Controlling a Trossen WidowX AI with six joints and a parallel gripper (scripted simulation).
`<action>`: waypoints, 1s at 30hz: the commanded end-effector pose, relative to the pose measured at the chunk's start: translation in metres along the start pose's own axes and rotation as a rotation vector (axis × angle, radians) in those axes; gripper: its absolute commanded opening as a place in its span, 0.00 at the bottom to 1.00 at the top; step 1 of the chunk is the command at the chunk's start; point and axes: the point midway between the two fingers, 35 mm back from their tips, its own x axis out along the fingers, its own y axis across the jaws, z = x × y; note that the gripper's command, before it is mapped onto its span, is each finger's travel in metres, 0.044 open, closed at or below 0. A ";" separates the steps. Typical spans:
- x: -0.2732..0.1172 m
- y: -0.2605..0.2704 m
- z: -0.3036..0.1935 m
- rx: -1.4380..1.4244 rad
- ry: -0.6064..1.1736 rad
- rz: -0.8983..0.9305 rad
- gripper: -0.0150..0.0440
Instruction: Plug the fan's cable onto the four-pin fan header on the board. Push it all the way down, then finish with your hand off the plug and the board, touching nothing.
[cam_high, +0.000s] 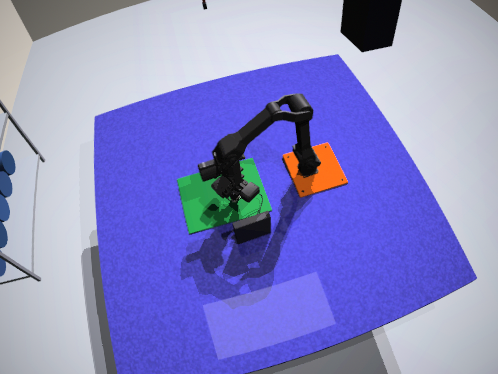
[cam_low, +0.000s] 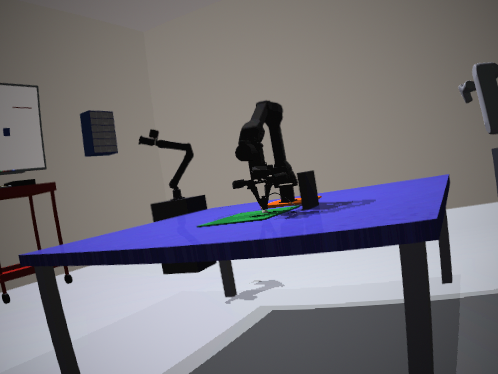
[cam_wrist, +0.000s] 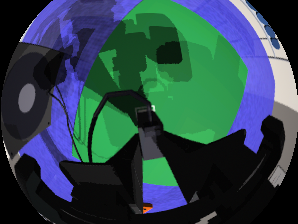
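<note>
The green board lies flat on the blue table. My gripper points down over the board and is shut on the dark cable plug. The plug is low, at the small pale header, which shows just beyond and beside it in the wrist view. The fingers and plug hide most of the header, so how deep the plug sits cannot be told. The black cable arcs from the plug to the left. The fan stands upright beside the board's edge.
The orange base plate under my arm lies to the right of the board in the top view. A pale rectangle marks the blue table. Thin fan wires run between the fan and the board's edge.
</note>
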 end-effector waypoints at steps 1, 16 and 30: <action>0.005 -0.001 0.000 0.008 0.006 -0.003 0.25; 0.005 0.000 0.000 0.001 -0.001 0.001 0.48; -0.050 0.000 0.000 0.008 0.006 -0.003 0.69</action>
